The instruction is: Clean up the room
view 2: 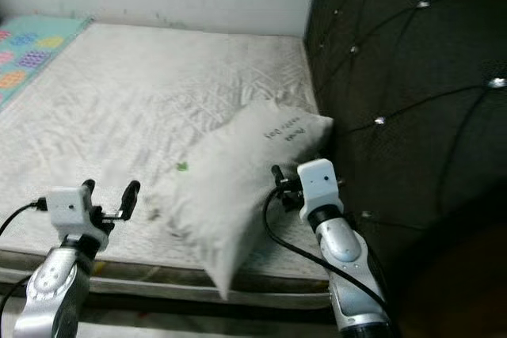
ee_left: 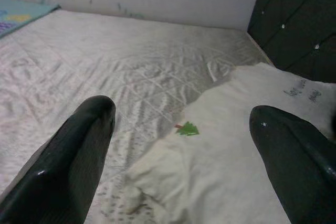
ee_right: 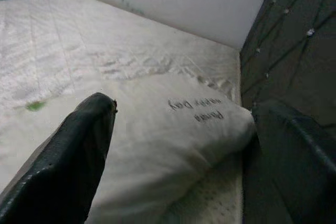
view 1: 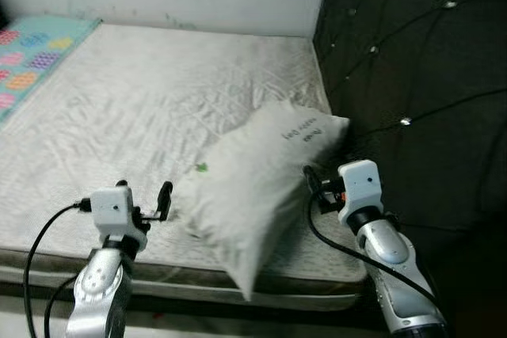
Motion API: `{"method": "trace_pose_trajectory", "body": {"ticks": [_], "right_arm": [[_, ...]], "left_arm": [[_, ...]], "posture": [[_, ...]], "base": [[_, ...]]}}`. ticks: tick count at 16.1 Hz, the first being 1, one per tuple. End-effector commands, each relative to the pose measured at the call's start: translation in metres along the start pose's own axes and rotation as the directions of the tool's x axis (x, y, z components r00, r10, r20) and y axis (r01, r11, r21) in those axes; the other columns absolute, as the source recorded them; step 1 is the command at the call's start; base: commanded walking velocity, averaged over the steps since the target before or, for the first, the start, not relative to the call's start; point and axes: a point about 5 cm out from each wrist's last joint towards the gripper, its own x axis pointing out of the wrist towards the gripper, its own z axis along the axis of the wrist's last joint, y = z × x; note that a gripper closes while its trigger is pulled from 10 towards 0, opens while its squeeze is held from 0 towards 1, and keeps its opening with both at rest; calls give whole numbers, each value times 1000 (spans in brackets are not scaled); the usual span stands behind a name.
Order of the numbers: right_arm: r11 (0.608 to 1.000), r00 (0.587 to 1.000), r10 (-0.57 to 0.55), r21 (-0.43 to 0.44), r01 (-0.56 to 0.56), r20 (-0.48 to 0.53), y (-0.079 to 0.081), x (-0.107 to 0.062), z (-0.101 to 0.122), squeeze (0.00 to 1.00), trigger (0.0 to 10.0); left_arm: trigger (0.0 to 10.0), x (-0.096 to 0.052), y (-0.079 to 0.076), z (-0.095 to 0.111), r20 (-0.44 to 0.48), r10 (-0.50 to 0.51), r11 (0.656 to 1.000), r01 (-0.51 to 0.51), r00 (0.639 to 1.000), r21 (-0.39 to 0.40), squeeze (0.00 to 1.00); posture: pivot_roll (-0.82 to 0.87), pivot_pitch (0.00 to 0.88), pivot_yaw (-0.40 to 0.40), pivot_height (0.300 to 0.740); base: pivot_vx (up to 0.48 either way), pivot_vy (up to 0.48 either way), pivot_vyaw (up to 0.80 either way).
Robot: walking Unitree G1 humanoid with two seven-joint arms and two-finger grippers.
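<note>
Presently pillow (view 1: 261, 187) noted on mattress (view 1: 135, 108) near headboard (view 1: 420, 77), long axis diagonal, lower corner overhanging front edge. Left gripper (view 1: 144, 205) spread, just beside its lower-left flank. Right gripper (view 1: 311, 177) spread, at right edge, judged nearer.

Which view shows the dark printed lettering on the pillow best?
The right wrist view: the lettering sits close and central on the pillow, between the right gripper fingers. Both eye views show it smaller, near the pillow's far corner by the headboard. The left wrist view catches it faintly at the frame's edge.
</note>
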Motion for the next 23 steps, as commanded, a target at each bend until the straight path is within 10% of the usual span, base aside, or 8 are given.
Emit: {"method": "trace_pose_trajectory", "body": {"ticks": [1,9,23], "right_arm": [[1000,1000,8,-8,-8,9,-1,3,2,0,10000],[994,995,95,-51,-95,-14,2,22,-2,0,10000],[997,998,56,-56,-55,14,9,29,0,0,10000]], "left_arm": [[10000,0,2,-2,1,17,1000,-17,1000,4,0],[10000,11,9,-1,56,131,991,-131,990,-12,0],[10000,43,3,12,87,-2,999,-2,996,46,0]], "posture": [[-119,0,-59,740],[-107,0,-127,740],[-155,0,-74,740]], "base": [[0,0,0],[0,0,0],[0,0,0]]}}
